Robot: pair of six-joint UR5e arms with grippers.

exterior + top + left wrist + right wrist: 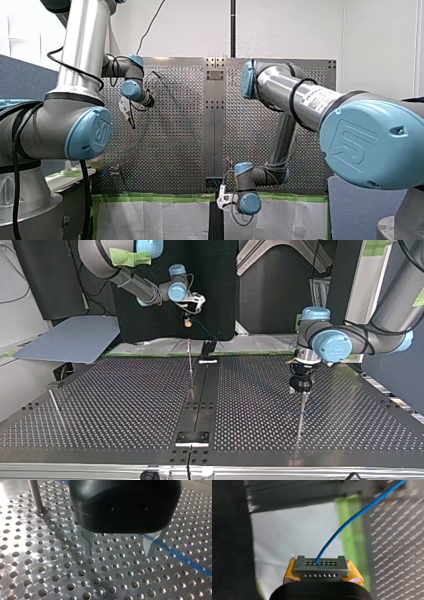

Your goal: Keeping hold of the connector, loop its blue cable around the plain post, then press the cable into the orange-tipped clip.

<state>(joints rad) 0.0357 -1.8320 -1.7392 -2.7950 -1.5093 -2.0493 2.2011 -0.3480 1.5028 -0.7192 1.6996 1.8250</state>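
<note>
Right arm: my right arm's gripper [321, 573] is held off the edge of the perforated metal table [125, 405], above a white sheet [294, 530] and a strip of green tape [349, 530] that border the table. The jaws are closed on the grey rectangular connector [320, 566], with yellow pads [290, 571] pressed to its two short sides. The connector's face, with its rows of small holes, points away from the wrist.

Cable: the thin blue cable [352, 517] leaves one hole in the connector's upper row and runs free through the air back toward the table.

Left arm: my left arm's black gripper [118, 552] is low over the table. Its metal fingers [86, 542] point down with their tips close to the holes. The jaws stand apart and nothing is between them. A stretch of the blue cable runs through the air above the table, across one finger and out to the side.

Post: a slim plain metal post [35, 495] stands upright on the table, off to the side of the left gripper and clear of it. No cable shows around it.
</note>
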